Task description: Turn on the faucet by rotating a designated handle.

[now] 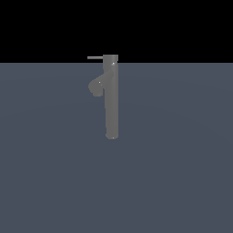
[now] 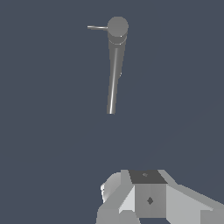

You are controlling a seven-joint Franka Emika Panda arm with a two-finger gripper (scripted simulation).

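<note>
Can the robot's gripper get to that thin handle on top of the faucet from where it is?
Probably yes: nothing stands between the gripper and the handle, which sticks out free from the faucet top. They are still clearly apart.

Matte grey all over on the faucet, a plain mid-grey column with no pattern, and the stubby spout wears the same flat grey, slightly lighter at its rounded end. The handle comes through as a paler grey line against pure black in the exterior view. Under it, the floor is one even slate blue-grey, unmarked. In the wrist view the faucet shows a bright, near-white streak running down its shaft, with a darker band just under the cap. The gripper is light grey, almost white on its lit faces, with a dark charcoal panel on top.
</note>
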